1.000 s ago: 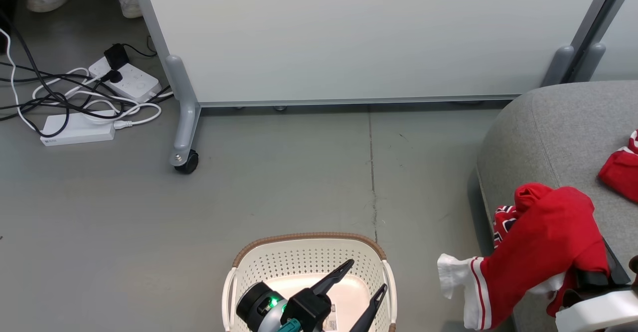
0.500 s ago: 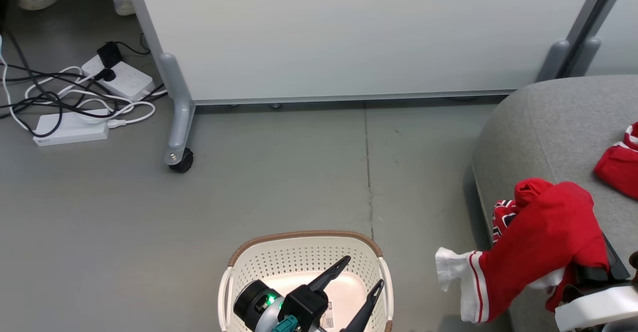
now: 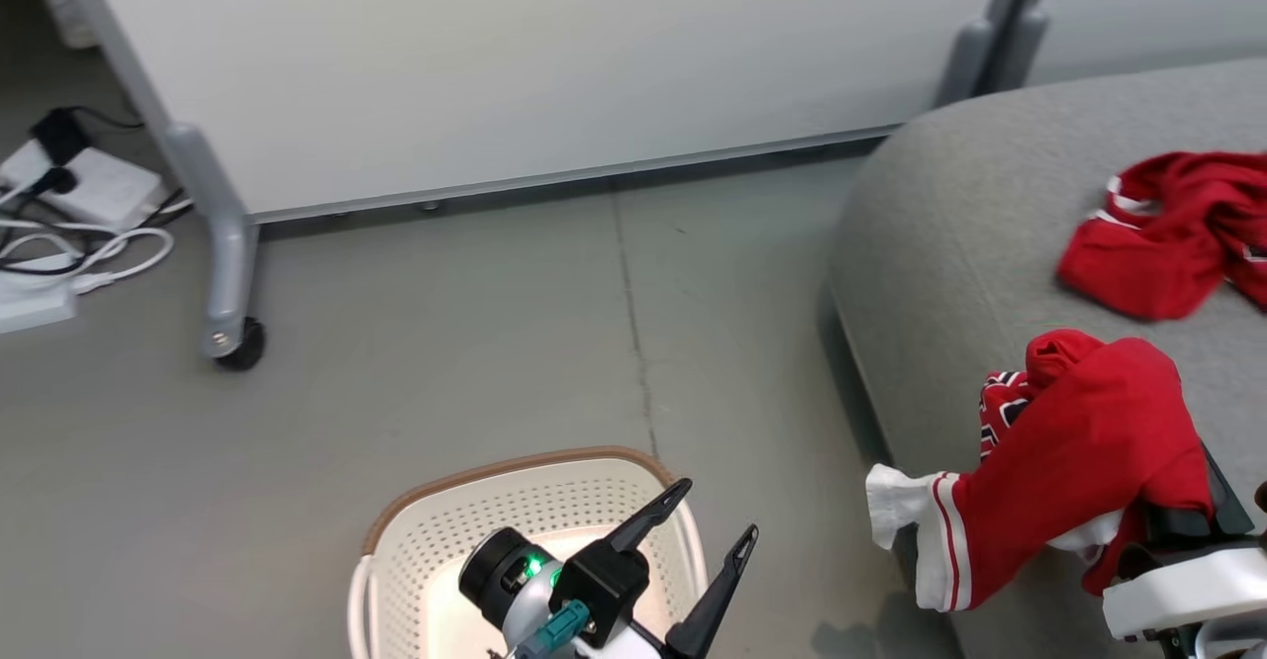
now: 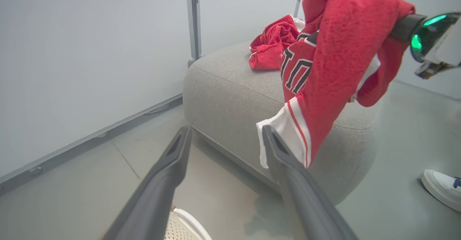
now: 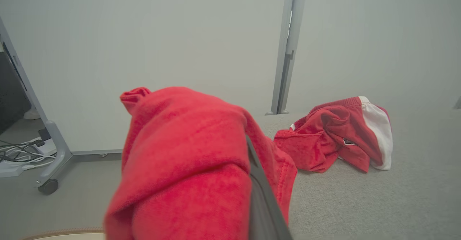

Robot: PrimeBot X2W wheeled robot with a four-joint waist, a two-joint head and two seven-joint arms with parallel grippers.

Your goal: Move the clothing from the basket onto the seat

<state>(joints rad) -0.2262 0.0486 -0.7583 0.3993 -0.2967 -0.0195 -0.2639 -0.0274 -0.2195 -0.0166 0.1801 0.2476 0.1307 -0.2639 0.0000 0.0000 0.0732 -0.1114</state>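
Two garments are out of the basket (image 3: 554, 501): red shorts (image 3: 1168, 234) lie on the grey seat (image 3: 970, 243), and a red jersey (image 3: 1079, 461) is clamped in the right tool (image 5: 255, 182) over the seat's near edge, white hem hanging off it. Against the earlier head views the whole picture has shifted, so the camera was turned toward the seat; the jersey has moved with it, further over the seat. Release is judged next. The left tool (image 3: 717, 509) is held apart, empty, above the basket. Grey floor (image 3: 445, 342), white wheeled partition (image 3: 495, 65), power strips (image 3: 89, 184) at left.
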